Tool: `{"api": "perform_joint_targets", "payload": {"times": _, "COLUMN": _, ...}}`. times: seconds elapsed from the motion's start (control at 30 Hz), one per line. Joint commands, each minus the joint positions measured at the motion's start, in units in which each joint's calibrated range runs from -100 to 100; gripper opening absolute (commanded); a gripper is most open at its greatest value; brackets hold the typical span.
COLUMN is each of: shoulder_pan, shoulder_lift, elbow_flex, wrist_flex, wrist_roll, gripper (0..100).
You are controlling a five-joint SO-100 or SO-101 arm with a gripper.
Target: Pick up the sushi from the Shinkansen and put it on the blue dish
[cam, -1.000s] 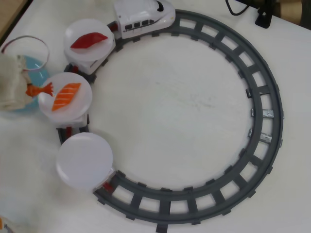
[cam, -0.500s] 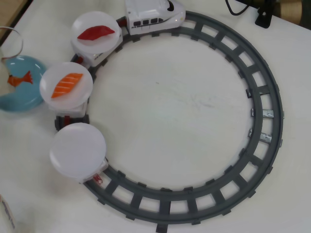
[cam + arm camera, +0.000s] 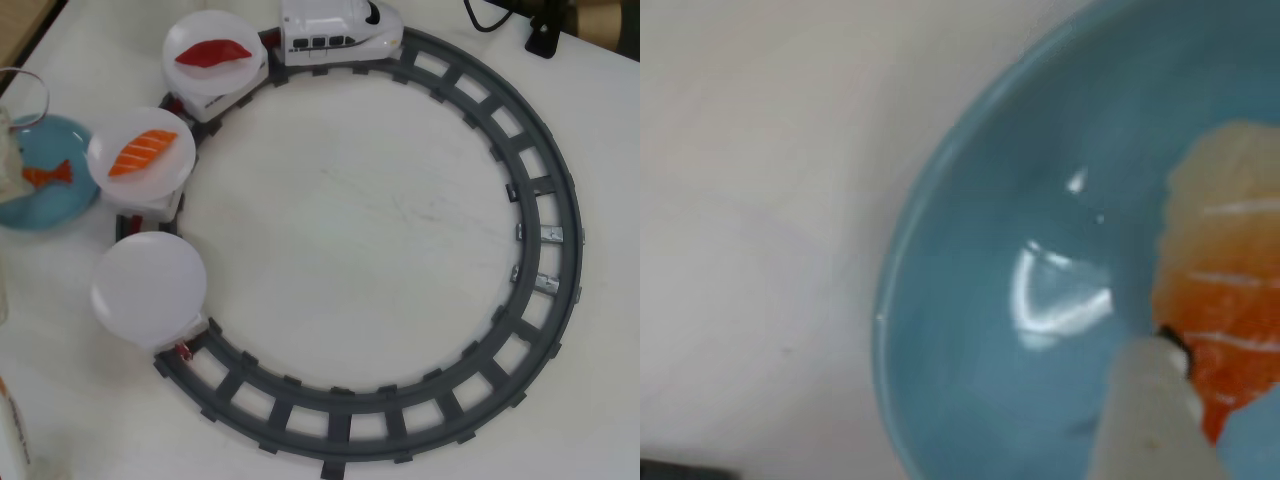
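The shrimp sushi (image 3: 1230, 300) lies over the blue dish (image 3: 970, 330), filling the right side of the wrist view. One white finger (image 3: 1145, 415) touches its left edge; the other finger is out of view. In the overhead view the blue dish (image 3: 55, 205) is at the far left with the sushi's red-orange tail (image 3: 48, 175) on it, and my pale gripper (image 3: 10, 160) covers the sushi's body. The white Shinkansen (image 3: 340, 30) stands at the top of the track.
The grey ring track (image 3: 545, 200) fills the table. The train's cars carry white plates: one with a red piece (image 3: 212, 52), one with a salmon piece (image 3: 142, 152) right beside the dish, one empty (image 3: 148, 288). A black cable (image 3: 495, 15) lies at top right.
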Motion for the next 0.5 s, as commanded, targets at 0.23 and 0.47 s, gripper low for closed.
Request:
{"api": "perform_joint_targets", "payload": {"times": 0.23, "shoulder_pan": -0.22, "shoulder_lift": -1.44, "elbow_flex": -3.47, "wrist_flex": 3.35, "wrist_roll": 0.66, "gripper": 27}}
{"api": "perform_joint_targets", "payload": {"times": 0.47, "shoulder_pan": 2.78, "shoulder_lift": -9.65, "elbow_flex": 0.50, "wrist_flex": 3.44, "wrist_roll": 0.24, "gripper": 27}}
